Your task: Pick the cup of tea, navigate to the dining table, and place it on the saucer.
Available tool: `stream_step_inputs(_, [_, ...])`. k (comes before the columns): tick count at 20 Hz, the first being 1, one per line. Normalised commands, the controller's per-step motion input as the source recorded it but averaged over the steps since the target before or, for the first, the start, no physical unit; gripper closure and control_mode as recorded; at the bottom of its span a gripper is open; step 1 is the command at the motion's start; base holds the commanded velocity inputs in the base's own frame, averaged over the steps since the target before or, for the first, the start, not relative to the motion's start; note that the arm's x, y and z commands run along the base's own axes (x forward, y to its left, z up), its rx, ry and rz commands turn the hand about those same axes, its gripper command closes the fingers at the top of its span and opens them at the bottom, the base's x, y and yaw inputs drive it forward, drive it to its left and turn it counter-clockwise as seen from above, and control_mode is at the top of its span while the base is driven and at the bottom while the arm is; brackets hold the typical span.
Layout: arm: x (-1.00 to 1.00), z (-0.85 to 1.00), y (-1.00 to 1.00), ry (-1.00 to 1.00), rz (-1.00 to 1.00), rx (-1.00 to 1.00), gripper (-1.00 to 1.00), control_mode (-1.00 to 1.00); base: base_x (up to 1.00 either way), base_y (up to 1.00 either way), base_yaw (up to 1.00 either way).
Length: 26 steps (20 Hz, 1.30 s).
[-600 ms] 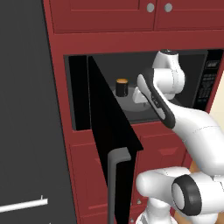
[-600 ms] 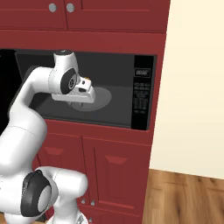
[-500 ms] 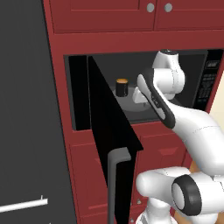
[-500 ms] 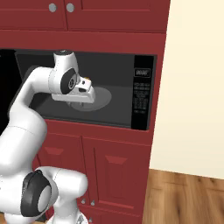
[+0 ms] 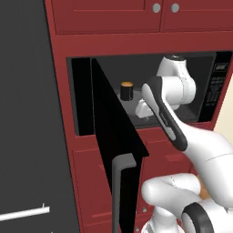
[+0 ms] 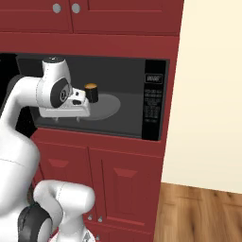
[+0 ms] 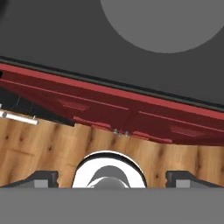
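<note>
Here, one rendered kitchen moment, given from the cup outward.

Cup: a small black mug topped with orange-brown tea. It stands upright inside the open microwave, toward the back of the cavity, at about 11 o'clock in the left base view.

Turntable: a pale grey disc on the microwave floor. The cup sits at its far edge, or just behind it; I cannot tell which.

Gripper: its two dark fingertips stand wide apart with nothing between them. In the hand view it looks down, across the microwave's front edge, at the red cabinets and wood floor below.

Hand and cup: in the right base view the hand is at about 9 o'clock from the cup, just beside it and nearer the camera. The two are not touching.

Door: black and swung fully open toward the viewer, at about 7 o'clock from the cup in the left base view.

Progress: judged early. The cup is not yet grasped or lifted.

Left to do: take hold of the cup, drive to the table, and set the cup on the saucer.
</note>
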Motion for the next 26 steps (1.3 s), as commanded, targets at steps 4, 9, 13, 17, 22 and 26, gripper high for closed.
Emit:
stream_step_inputs(4, [-0.51, -0.34, -0.33, 0.04, -0.03, 0.01, -1.00, -1.00, 0.00, 0.00, 0.00])
stream_step_inputs(9, [-0.74, -0.09, -0.61, -0.02, -0.05, 0.03, -1.00, -1.00, 0.00, 0.00, 0.00])
stream_step_inputs(13, [0.07, 0.00, -0.05, -0.18, -0.07, 0.01, -1.00, -1.00, 0.00, 0.00, 0.00])
stream_step_inputs(17, [0.46, 0.00, 0.17, -0.34, -0.11, 0.15, -1.00, -1.00, 0.00, 0.00, 0.00])
stream_step_inputs(22, [0.62, 0.01, 0.04, -0.41, -0.01, 0.29, -1.00, -1.00, 0.00, 0.00, 0.00])
stream_step_inputs(26, [0.74, 0.27, 0.02, -0.35, 0.04, 0.24, -1.00, -1.00, 0.00, 0.00, 0.00])
